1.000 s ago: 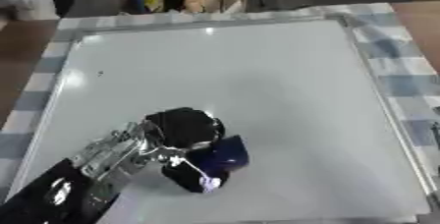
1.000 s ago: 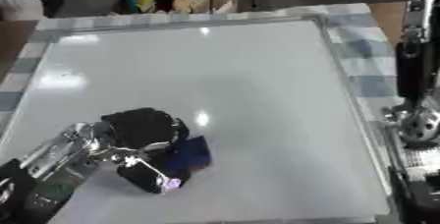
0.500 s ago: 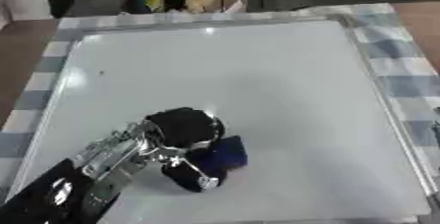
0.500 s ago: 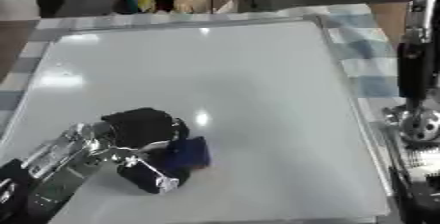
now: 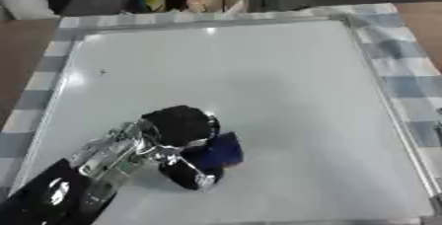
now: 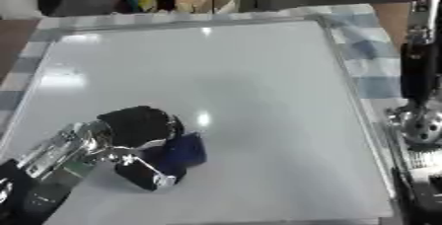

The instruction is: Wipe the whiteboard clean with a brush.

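**Brush gripped low on the board, one mark far from the hand**

The left hand [image 5: 177, 137] has its fingers curled round the blue brush [image 5: 223, 151], holding it against the near-left part of the whiteboard [image 5: 285, 81]. A small dark mark [image 5: 102, 72] sits well beyond the hand, toward the far-left edge; the rest of the surface looks clean. The right arm shows only at the right edge of the right eye view, and its hand is only partly visible.

Risks, as I judge them: the brush sits partly under the fingers, so they could drag on the board instead of the pad. A sweep kept close to the hand would miss the distant mark. Pushing sideways might slide the board over the checked cloth [image 5: 414, 88] covering the tabletop.
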`<action>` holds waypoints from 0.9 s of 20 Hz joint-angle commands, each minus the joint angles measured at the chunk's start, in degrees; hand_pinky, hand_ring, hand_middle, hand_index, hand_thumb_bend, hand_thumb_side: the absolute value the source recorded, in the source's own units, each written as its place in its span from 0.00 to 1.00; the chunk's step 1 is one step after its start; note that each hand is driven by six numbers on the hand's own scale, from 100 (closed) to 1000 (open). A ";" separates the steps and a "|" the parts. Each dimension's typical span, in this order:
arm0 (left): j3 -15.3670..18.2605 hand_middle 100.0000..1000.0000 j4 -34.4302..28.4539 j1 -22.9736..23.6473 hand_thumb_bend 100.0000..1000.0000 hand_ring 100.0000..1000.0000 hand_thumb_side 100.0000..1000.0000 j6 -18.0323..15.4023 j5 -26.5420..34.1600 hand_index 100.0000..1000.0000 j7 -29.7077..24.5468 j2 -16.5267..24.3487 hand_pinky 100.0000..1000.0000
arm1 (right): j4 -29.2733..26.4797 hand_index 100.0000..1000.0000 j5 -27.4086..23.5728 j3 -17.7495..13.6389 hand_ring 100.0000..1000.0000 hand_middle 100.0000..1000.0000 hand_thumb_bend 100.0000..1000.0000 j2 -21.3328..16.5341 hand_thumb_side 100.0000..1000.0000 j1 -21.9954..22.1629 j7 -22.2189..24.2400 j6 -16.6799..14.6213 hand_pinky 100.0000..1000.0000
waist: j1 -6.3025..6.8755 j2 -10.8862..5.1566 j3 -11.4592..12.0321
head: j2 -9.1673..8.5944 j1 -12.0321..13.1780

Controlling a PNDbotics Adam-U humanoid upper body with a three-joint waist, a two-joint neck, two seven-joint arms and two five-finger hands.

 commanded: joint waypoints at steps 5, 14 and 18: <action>1.66 0.39 -1.86 -0.35 0.00 0.39 0.46 0.58 0.30 0.16 0.44 2.81 0.16 | -0.86 0.77 -0.29 0.04 0.83 0.67 0.00 -0.43 0.88 -0.60 0.18 -0.25 0.73 | -0.17 -1.03 0.06 | -0.50 0.06; 4.34 0.39 -3.52 0.51 0.00 0.39 0.46 2.56 1.54 0.16 0.72 6.08 0.15 | -0.86 0.77 -0.31 0.02 0.83 0.67 0.00 -0.45 0.88 -0.56 0.12 -0.24 0.73 | -0.18 -0.91 -0.14 | -0.88 0.10; 5.41 0.38 -3.88 0.64 0.00 0.38 0.45 3.40 1.89 0.16 1.25 7.60 0.15 | -0.86 0.77 -0.34 0.03 0.83 0.67 0.00 -0.44 0.88 -0.61 0.09 -0.29 0.73 | -0.23 -0.79 -0.36 | -1.24 0.25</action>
